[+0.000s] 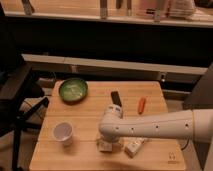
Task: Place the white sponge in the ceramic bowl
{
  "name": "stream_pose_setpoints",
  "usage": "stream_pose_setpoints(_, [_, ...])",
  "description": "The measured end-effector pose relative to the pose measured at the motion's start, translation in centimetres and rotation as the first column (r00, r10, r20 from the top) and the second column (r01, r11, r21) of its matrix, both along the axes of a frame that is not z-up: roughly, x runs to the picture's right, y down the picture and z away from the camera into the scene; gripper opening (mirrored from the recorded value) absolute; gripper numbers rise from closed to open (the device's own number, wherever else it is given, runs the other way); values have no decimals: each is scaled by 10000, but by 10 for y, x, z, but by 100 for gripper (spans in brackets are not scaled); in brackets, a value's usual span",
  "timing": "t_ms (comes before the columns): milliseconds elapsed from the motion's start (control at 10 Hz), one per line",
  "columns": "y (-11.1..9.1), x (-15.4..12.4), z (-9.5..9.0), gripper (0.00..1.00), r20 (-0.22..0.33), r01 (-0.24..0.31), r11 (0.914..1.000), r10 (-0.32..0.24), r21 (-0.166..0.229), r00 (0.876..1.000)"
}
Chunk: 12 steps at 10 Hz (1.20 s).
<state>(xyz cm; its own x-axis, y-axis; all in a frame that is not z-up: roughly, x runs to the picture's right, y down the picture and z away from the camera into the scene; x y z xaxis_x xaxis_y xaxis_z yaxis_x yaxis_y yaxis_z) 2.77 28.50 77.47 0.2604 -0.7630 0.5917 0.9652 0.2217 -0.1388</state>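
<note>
- Nearest you, the wooden table (50, 160) had a bare strip along its front edge.
- Just behind that strip, near the middle, your gripper (109, 145) pointed down onto the white sponge (104, 147), which lay flat on the table.
- Its pincer stood apart, most of the way open, with the sponge beneath it. You could not tell whether the fingers touched the sponge.
- Just right of the sponge lay a pale boxy object, slanting away to the right.
- To the left of the sponge, well apart from it, a white paper cup (63, 133) stood upright.
- Your white arm (155, 127) came in from the right edge, low over the table, and bent down at the wrist above the sponge.
- Farther back, beyond the wrist, a black bar (116, 98) lay flat, and to its right lay a small orange object (142, 104).
- At the far left of the table sat the green bowl (73, 90), well apart from the sponge, with nothing white inside it.
- Left of the table, off its edge, stood a black chair (20, 90).
- Beyond the table ran a dark wall under a long shelf (75, 17).
</note>
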Motion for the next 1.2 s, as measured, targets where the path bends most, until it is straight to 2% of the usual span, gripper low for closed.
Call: stream_pose_setpoints(1200, [2,-3,3,80,-25,122,9999,-123,-16,9999])
